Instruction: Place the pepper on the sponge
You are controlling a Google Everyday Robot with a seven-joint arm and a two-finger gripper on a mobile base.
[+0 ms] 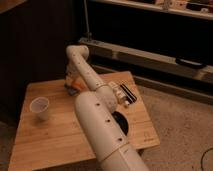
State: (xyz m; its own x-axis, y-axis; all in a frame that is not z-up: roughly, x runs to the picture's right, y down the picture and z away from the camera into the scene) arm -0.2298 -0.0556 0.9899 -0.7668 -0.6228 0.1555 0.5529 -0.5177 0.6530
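In the camera view, my big white arm (pixel 102 130) starts at the bottom middle of the picture. It goes up and to the left, bends at the top, and comes down again in the upper left part.

My hand (pixel 71 81) is at the end of that bend, low over the far left part of the wooden table (pixel 55 137). My own arm hides most of it. I cannot tell if my hand is loose, squeezed tight, or holding something.

Right by my hand I see a bit of orange. That is the pepper (pixel 69 82). Just under it, on the table, is a small blue-grey block. That is the sponge (pixel 73 90). The pepper and the sponge are very close together. I cannot tell if they touch, or if the pepper lies on the sponge.

A clear cup (pixel 40 108) stands upright on the left side of the table, well apart from the sponge. A black bowl (pixel 122 126) peeks out from behind my arm, near the right edge of the table. A black ridged thing (pixel 128 93) lies at the far right corner of the table, with something pale just beside it.

Past the table, on the right, is a speckled floor (pixel 185 125).
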